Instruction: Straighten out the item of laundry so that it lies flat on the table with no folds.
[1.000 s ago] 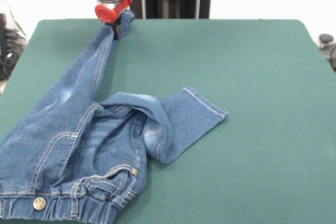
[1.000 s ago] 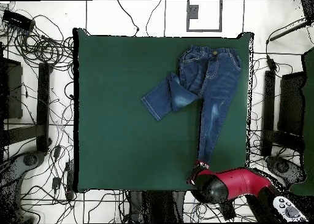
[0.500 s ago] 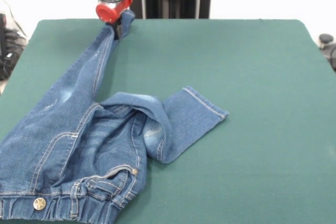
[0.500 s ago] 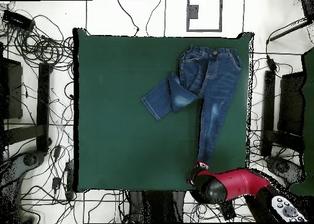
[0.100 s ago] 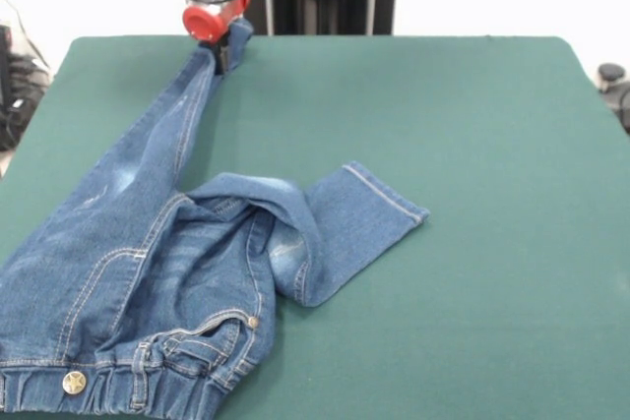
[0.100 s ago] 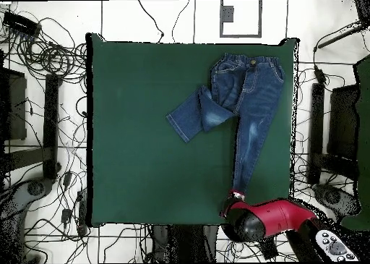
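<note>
The item of laundry (image 5: pixel 148 263), small blue jeans, lies at the near left of the green table (image 5: pixel 443 125) in the front view. Its waistband with a metal button is at the bottom edge. One leg is stretched straight toward the far edge, and its cuff rises into my gripper (image 5: pixel 224 46), which is shut on it. The other leg is folded across the hips, with its cuff pointing right. Seen from overhead, the jeans (image 6: pixel 249 102) run along the table's (image 6: pixel 144 131) right side, and the gripper (image 6: pixel 235 196) holds the cuff near the bottom edge.
Loose cables (image 6: pixel 36 51) and black stands (image 6: pixel 50 124) surround the table on the floor. A small grey controller (image 6: pixel 332 245) lies beside the arm's base. A dark object (image 5: pixel 612 81) sits off the table's right edge.
The arm has hardly moved, still holding the cuff. The jeans lie almost as before.
</note>
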You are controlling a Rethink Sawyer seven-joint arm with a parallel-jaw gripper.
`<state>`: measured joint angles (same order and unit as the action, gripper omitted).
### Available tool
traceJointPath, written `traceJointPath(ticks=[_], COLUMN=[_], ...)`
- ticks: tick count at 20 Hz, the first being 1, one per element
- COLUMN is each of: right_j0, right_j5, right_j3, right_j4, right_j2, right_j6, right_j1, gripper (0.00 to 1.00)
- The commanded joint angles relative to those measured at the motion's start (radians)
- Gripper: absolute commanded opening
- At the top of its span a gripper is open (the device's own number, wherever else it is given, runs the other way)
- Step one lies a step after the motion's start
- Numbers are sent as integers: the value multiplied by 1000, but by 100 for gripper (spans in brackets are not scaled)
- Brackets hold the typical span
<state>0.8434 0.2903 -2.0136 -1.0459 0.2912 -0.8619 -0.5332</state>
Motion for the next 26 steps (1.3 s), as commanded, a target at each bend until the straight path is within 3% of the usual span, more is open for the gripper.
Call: traceJointPath(ticks=[1, 3, 5, 8, 13, 19, 26], right_j0=[-127, -77, 25, 180, 183, 247, 225], right_j5=[-460, -477, -409, -256, -249, -184, -205], right_j3=[152, 143, 127, 90, 92, 97, 94], right_j4=[-26, -92, -98, -234, -224, -164, -171], right_j2=[280, 331, 410, 563, 565, 583, 578], right_j6=[-181, -159, -165, -60, -45, 27, -1], right_j1=[454, 481, 559, 688, 690, 764, 741], gripper=[100, 100, 100, 100, 100, 100, 100])
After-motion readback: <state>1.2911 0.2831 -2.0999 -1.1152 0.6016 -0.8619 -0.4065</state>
